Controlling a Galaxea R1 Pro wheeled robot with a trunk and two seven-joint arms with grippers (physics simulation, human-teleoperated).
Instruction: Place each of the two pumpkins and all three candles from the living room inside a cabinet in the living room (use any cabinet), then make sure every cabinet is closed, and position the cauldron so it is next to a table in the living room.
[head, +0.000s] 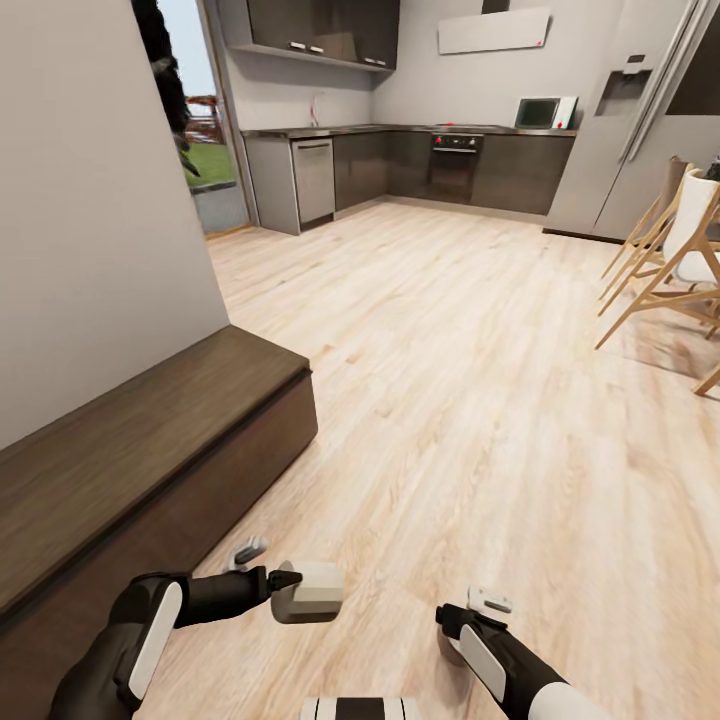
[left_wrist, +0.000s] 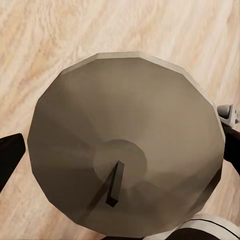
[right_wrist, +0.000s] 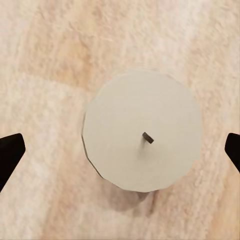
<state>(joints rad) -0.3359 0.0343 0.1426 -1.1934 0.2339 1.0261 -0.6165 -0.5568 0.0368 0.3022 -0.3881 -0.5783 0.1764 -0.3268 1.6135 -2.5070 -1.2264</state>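
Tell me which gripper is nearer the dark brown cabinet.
Left. The left gripper, holding a candle, is just off the cabinet front; the right gripper sits farther out over the floor.

No writing, label, brand or number can be read anywhere. The pale range hood (head: 493, 31) carries a small red mark at one end, too small to make out. The fridge (head: 640, 110) front has a dispenser panel with no legible characters, and the oven (head: 456, 165) controls are only blurred dots.
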